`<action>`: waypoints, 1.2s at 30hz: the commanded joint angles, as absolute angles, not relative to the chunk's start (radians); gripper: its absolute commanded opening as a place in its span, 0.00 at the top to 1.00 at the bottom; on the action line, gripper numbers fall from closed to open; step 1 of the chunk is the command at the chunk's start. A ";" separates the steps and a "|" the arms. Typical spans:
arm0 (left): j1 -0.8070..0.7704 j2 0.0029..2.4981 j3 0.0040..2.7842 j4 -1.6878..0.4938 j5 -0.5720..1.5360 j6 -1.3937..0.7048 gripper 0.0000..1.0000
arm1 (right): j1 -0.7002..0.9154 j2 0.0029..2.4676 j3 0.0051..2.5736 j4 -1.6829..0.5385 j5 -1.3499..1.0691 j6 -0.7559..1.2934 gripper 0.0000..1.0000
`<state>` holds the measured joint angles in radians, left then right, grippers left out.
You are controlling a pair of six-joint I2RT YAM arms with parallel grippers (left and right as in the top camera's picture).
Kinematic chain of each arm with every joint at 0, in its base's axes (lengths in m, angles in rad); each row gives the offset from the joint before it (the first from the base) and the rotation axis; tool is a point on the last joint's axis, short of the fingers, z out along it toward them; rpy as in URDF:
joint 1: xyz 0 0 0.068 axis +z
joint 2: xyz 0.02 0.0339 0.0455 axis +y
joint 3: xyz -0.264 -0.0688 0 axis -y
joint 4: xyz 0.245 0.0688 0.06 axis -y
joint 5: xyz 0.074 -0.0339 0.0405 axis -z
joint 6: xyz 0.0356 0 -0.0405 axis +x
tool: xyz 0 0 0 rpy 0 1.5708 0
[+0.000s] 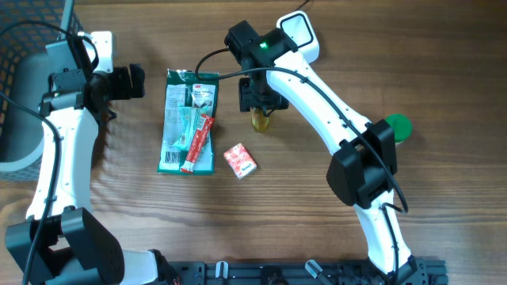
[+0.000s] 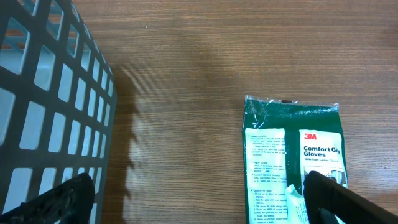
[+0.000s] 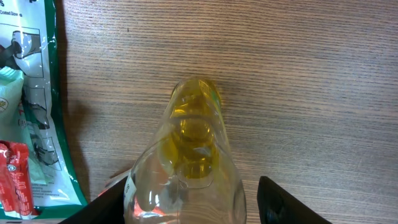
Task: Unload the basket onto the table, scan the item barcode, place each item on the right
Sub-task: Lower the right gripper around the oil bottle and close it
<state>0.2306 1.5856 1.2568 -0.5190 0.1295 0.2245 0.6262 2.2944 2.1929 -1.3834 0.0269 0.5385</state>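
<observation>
The left jaws (image 2: 199, 193) stand spread wide, holding nothing, over bare tabletop (image 2: 186, 56) between the mesh basket (image 2: 43, 112) and the glove pack (image 2: 292, 155). The right jaws (image 3: 196, 208) are part-open either side of the clear bottle (image 3: 189, 155) of yellow liquid, with a gap at one finger. Open wood lies past its cap; a red box (image 1: 240, 160) sits near

The table (image 3: 311, 62) is matt, fine-grained wood. The bottle (image 3: 193, 155) is clear and glossy — glass or plastic, hard to tell. The glove packet (image 1: 188, 119) is shiny plastic film — the basket (image 2: 50, 93), dull dark plastic.
</observation>
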 commanded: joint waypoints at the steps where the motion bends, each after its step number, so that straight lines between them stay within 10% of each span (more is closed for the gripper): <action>1: 0.233 1.573 1.270 -0.517 0.141 0.239 0.00 | 0.635 2.317 2.184 -1.387 0.044 0.560 0.40; 36: 0.233 1.573 1.270 -0.516 0.141 0.239 0.00 | 0.635 2.316 2.140 -1.356 0.043 0.579 0.47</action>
<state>0.2302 1.5856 1.2568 -0.5186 0.1291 0.2245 0.6319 2.2948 2.1525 -1.3605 0.0273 0.5713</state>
